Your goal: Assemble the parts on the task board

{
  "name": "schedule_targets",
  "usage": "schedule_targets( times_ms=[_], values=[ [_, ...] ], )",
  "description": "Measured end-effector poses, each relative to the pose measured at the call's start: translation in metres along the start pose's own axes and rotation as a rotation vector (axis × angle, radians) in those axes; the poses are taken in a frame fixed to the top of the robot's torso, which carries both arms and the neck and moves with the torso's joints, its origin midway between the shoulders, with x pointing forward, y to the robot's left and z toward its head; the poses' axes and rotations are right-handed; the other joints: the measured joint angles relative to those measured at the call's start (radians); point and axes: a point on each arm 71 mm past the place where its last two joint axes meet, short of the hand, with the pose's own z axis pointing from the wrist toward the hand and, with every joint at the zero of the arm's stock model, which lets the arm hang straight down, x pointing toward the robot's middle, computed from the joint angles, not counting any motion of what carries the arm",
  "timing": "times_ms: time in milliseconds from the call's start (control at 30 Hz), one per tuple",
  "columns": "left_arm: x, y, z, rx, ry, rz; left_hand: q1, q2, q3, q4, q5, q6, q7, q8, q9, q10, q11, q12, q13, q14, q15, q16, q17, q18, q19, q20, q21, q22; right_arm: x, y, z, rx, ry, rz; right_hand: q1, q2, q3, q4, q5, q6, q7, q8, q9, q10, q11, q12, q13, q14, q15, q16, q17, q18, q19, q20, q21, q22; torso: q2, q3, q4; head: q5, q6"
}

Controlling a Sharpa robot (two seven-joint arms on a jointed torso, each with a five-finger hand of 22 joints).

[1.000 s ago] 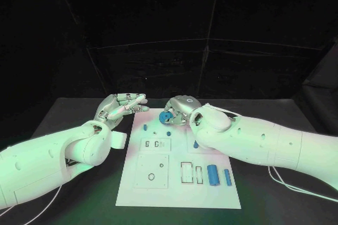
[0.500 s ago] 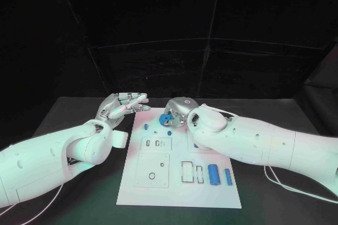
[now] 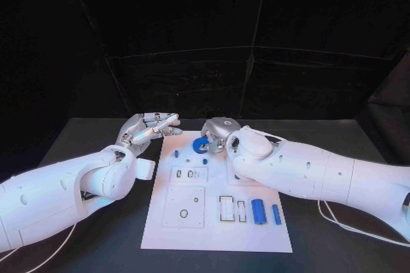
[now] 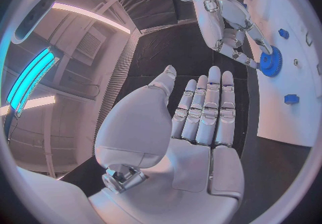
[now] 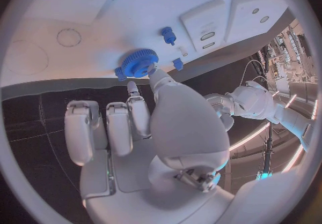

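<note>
We judge the assembly barely begun: our right hand (image 3: pixel 224 132) pinches the blue gear (image 3: pixel 201 145) at the task board's (image 3: pixel 171 225) far end, our left hand (image 3: pixel 150 128) waits beside it with fingers straight, together and empty, and two blue cylinders (image 3: pixel 258 212) lie loose.

Blue gear (image 5: pixel 139 62) is touched by right hand (image 5: pixel 144 127) fingertips at task board (image 5: pixel 101 15) edge; two small blue parts (image 5: pixel 168 35) seen nearby.
</note>
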Motion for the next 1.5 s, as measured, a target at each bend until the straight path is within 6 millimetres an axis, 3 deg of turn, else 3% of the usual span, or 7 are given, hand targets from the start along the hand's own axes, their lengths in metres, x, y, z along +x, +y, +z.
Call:
schedule_targets(
  times_ms=[233,333,500,633,833,1100,1500],
  values=[
    [0.000,0.000,0.000,-0.004,0.001,-0.001,0.000,0.000,-0.003,-0.003,0.000,0.000,0.000,0.000,0.000,0.000,0.000,0.000,0.000,0.000,0.000,0.000,0.000,0.000,0.000,0.000,0.000,0.000,0.001,-0.001,0.000,0.011,0.009,0.001,-0.022,-0.027,-0.016,0.049,0.000,-0.023,0.006,-0.001,-0.002,-0.007,0.007,-0.001,0.000,0.002,0.005,0.000,0.000,0.000,0.000,0.007,0.000,0.000,0.000,0.0001,0.0009,0.000,0.000],
    [0.000,0.000,0.000,-0.005,0.002,-0.001,-0.003,0.003,-0.003,-0.003,0.000,0.000,0.000,0.000,0.000,0.000,0.000,0.000,0.000,0.000,0.000,0.000,0.000,0.000,0.000,0.000,0.000,0.000,0.001,0.000,0.000,0.012,0.018,0.004,-0.040,-0.033,-0.042,0.081,0.031,-0.022,0.006,0.005,0.000,-0.007,0.007,-0.001,0.000,0.002,0.005,0.000,0.000,0.000,0.002,0.009,0.000,0.000,0.000,0.0001,0.0010,0.000,0.001],
    [-0.001,0.000,0.000,-0.007,0.002,-0.001,-0.003,0.003,-0.003,-0.003,0.000,0.000,0.000,-0.003,0.000,0.000,0.000,-0.005,0.000,0.000,0.000,0.000,0.000,0.000,0.003,0.003,0.000,0.000,0.001,-0.004,-0.003,0.011,0.028,0.018,-0.084,-0.012,-0.088,0.127,0.107,-0.003,-0.001,0.011,0.004,-0.003,0.011,0.007,0.000,0.002,0.005,0.005,0.000,0.000,0.004,0.011,0.000,0.000,0.000,0.0002,0.0007,0.001,0.002],
    [-0.001,0.000,-0.001,-0.009,0.000,0.000,-0.003,0.003,-0.003,-0.003,0.000,0.000,0.000,-0.004,0.000,0.000,0.000,-0.005,-0.001,0.000,0.000,0.000,0.001,0.000,0.004,0.004,0.000,-0.001,0.001,-0.006,-0.005,0.004,0.043,0.035,-0.093,-0.004,-0.103,0.132,0.107,0.005,-0.003,0.011,0.005,0.000,0.007,0.011,0.000,0.002,0.005,0.007,0.000,0.000,0.004,0.011,0.000,0.000,0.000,0.0008,-0.0008,0.002,0.003],
    [-0.002,0.000,-0.001,-0.011,0.000,0.000,-0.003,0.003,-0.003,-0.003,0.000,0.000,0.000,-0.004,0.000,0.000,0.000,-0.005,-0.001,0.000,0.000,0.000,0.001,0.000,0.004,0.004,0.000,-0.001,0.004,-0.006,-0.005,-0.004,0.080,0.055,-0.130,0.033,-0.150,0.134,0.096,-0.004,0.001,0.005,0.000,0.000,0.007,0.016,0.000,0.002,0.005,0.007,0.000,0.000,0.004,0.011,0.000,0.000,0.000,0.0007,-0.0010,0.000,0.002],
    [-0.002,0.000,-0.001,-0.012,0.001,0.000,-0.003,0.003,-0.003,-0.003,0.000,0.000,0.000,-0.004,0.000,0.000,0.000,-0.005,-0.001,0.000,0.000,0.000,0.001,0.000,0.004,0.004,0.000,-0.001,0.007,-0.008,-0.005,0.004,0.124,0.065,-0.125,0.045,-0.188,0.126,0.086,-0.140,0.003,-0.006,-0.013,0.000,0.007,0.016,0.000,0.002,0.005,0.007,0.000,0.000,0.004,0.011,0.000,0.000,0.000,0.0002,0.0012,-0.001,0.000],
    [-0.003,0.000,-0.001,-0.015,-0.002,0.001,-0.003,0.003,-0.003,-0.003,0.000,0.000,0.000,-0.004,-0.001,0.000,0.000,-0.005,0.000,0.000,0.000,0.000,0.002,0.000,0.004,0.004,0.000,-0.001,0.006,-0.015,-0.009,0.013,0.124,0.074,-0.109,0.059,-0.199,0.120,0.085,-0.126,0.005,-0.006,-0.011,0.006,0.013,0.025,0.000,0.002,0.005,0.007,0.000,0.000,0.004,0.011,0.000,0.000,0.000,0.0002,0.0006,0.000,0.000]
  ],
)
